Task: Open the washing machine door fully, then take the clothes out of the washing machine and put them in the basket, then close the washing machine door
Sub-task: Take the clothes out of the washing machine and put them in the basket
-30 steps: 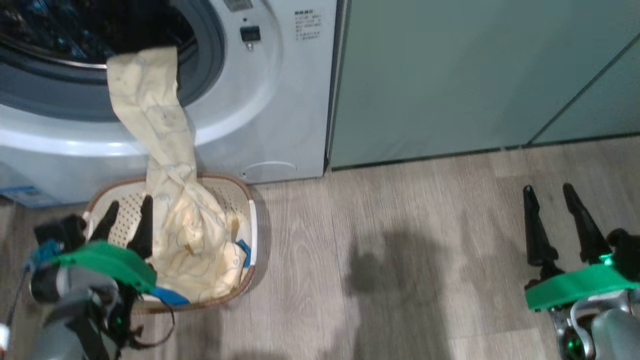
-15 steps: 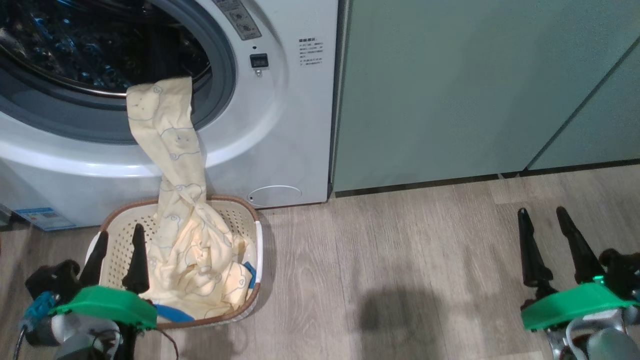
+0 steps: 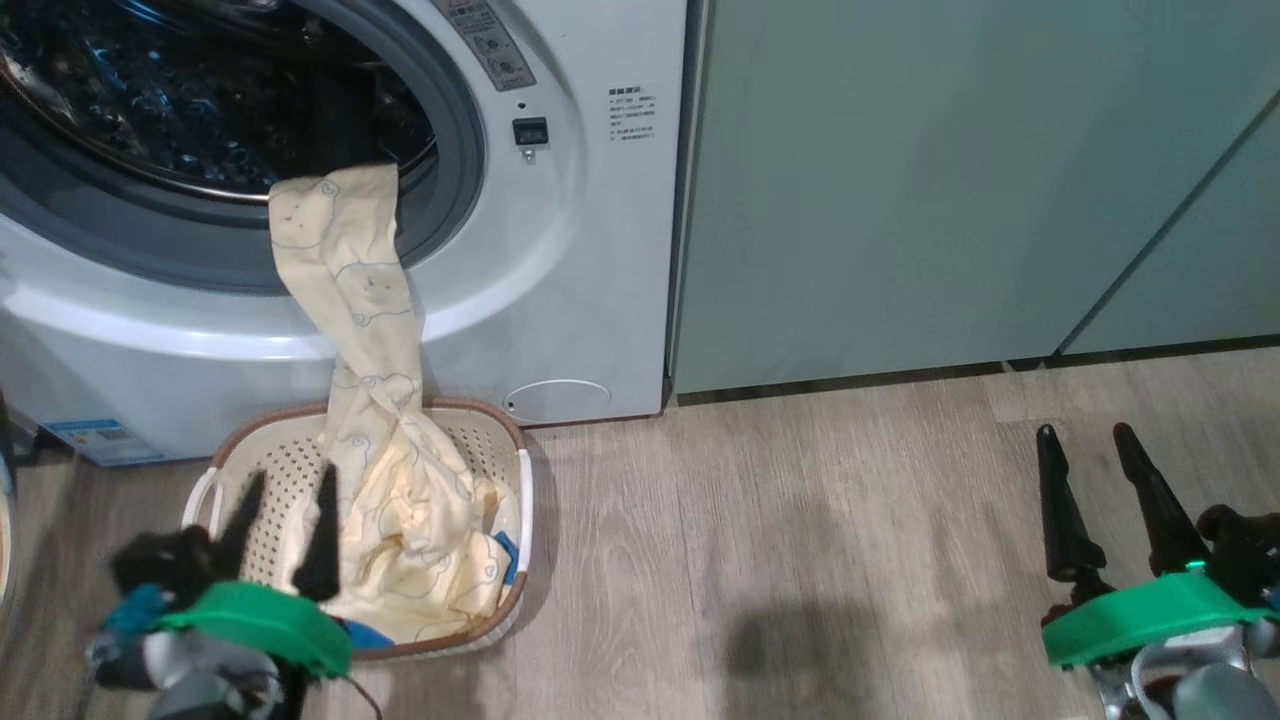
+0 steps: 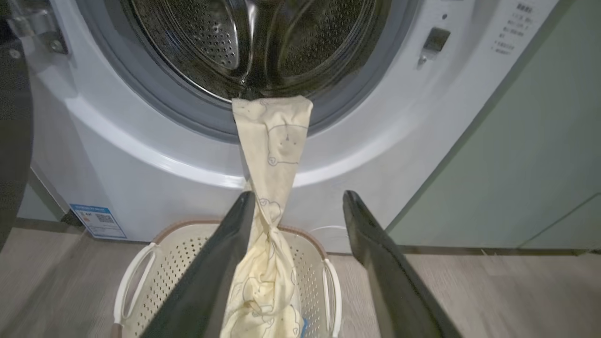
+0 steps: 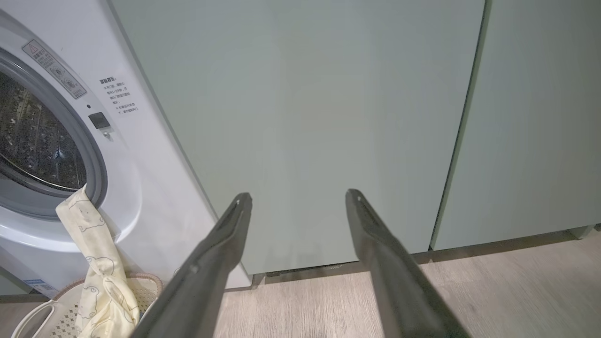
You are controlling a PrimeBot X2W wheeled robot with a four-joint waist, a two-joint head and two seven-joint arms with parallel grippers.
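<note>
One pale cream-yellow bear-print garment (image 3: pixel 365 300) still trails from the white front-loading washing machine (image 3: pixel 590 250) into the cream perforated basket (image 3: pixel 485 410), unmoved, so unloading looks unfinished. Left gripper (image 3: pixel 291 474) hovers spread, empty, at the basket's near-left corner; right gripper (image 3: pixel 1084 432) fingers apart.

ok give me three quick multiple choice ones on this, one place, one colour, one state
1. Where do the clothes run?
A. Wholly inside the drum
B. From the washing machine opening down into the basket
C. Across the floor to the cabinets

2. What colour is the basket's rim?
A. Blue
B. Green
C. Brown

3. How is the left end effector?
A. Open, holding nothing
B. Shut on the clothes
C. Shut on a basket handle

Key: 1 B, the cloth hangs from the opening's edge and piles up in the basket. 2 C, a brown band rings the cream sides. 3 A, its fingers stand well apart and pinch nothing.
</note>
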